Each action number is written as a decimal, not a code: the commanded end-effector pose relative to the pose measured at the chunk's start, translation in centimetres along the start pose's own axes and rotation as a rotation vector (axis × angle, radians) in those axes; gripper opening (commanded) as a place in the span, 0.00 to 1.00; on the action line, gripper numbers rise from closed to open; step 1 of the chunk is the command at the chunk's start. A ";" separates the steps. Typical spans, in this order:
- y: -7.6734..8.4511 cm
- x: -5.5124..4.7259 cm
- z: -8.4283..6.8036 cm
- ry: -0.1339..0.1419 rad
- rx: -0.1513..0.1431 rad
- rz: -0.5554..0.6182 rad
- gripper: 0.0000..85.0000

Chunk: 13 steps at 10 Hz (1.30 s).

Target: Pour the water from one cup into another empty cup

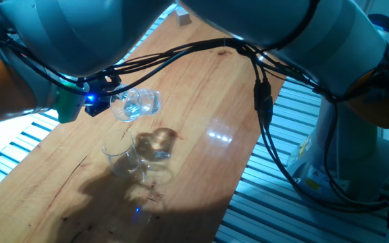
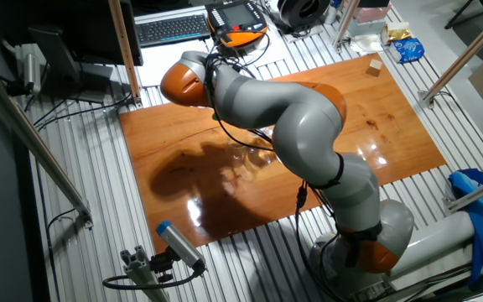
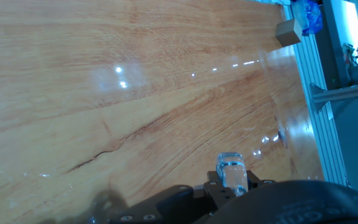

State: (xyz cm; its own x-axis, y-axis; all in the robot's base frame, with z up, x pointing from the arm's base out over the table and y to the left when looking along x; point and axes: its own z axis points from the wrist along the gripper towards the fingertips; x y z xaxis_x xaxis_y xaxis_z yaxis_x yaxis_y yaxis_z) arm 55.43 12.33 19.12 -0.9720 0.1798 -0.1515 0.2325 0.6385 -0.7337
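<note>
Above the wooden table [image 1: 208, 101], the gripper [image 1: 103, 94] pinches the mug [image 1: 137, 103], tipped sideways over the upright tumbler [image 1: 121, 154].

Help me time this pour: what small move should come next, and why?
Probably hold the tilt, or roll slightly further. In the one fixed view the mug lies tipped nearly on its side in the end effector, above and just behind the upright tumbler. Whether water is leaving it cannot be told.
</note>
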 end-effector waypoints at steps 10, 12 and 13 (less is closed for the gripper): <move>0.2 -0.1 0.1 -0.019 0.050 0.017 0.00; 0.2 -0.1 0.1 -0.022 0.057 0.022 0.00; 0.2 -0.1 0.1 -0.027 0.070 0.020 0.00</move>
State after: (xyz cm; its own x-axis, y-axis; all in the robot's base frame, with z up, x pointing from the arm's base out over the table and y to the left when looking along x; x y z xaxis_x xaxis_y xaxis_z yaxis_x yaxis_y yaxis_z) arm 55.56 12.37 18.92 -0.9680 0.1714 -0.1835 0.2497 0.5817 -0.7741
